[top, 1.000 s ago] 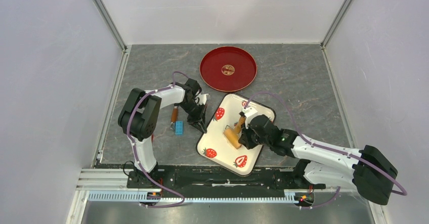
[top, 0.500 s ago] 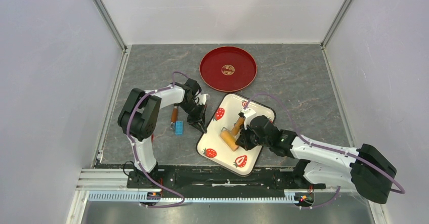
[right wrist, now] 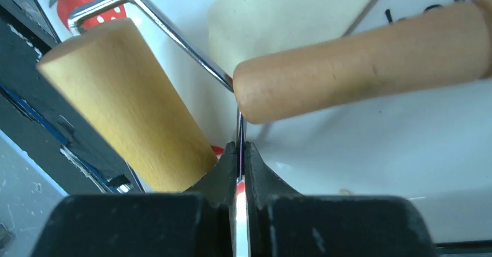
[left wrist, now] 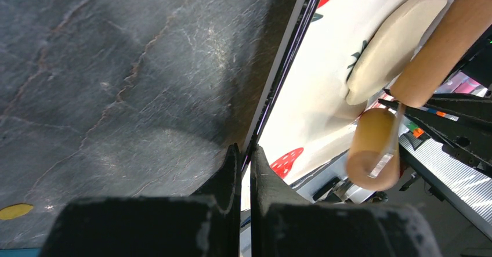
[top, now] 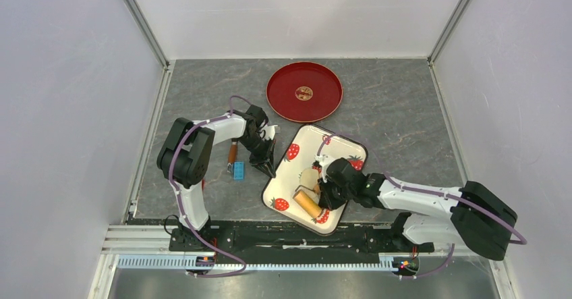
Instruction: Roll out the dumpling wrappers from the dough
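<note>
The dough is a flattened pale oval lying in the strawberry tray; it also shows as dough and dough. My right gripper is shut on the metal frame of the wooden roller, whose barrel lies at the near side of the dough while its handle stretches across. My left gripper is shut on the tray's left rim. No dumpling wrappers are in view.
A red round plate with a gold emblem sits behind the tray. Left of the left gripper lie a wooden-handled tool and a small blue block. White walls enclose the table on three sides.
My right gripper has drawn the roller toward the tray's near edge, uncovering the dough. The left gripper keeps its hold on the rim, unmoved.
</note>
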`<state>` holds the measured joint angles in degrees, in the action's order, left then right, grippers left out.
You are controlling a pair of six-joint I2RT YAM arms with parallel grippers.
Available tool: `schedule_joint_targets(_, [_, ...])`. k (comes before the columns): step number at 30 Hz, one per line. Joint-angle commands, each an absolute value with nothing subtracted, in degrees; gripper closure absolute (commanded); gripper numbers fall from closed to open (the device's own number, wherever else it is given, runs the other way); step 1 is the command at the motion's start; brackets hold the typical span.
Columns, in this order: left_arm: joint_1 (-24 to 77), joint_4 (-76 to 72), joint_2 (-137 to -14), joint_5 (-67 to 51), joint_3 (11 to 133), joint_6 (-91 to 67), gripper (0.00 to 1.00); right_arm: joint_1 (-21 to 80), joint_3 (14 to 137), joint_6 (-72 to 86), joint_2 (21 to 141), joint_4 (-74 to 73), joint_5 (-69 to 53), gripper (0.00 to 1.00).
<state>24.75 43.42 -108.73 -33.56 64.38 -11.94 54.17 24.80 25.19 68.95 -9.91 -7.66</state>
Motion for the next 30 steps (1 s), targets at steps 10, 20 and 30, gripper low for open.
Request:
schedule_joint_targets(10, [22.9,43.9,-108.7,-24.6,64.4,-10.2,0.98,54.0,37.7,19.3,71.5,-31.2,0.6,1.00])
schedule_joint_targets(20, [22.9,43.5,-104.3,-28.0,66.0,-10.0,0.79,52.7,47.8,16.9,73.9,-35.8,1.5,0.87])
schedule_joint_targets(30, [23.0,43.5,-101.4,-29.1,68.7,-10.4,0.69,40.1,51.7,18.0,73.0,-36.0,-4.7,0.40])
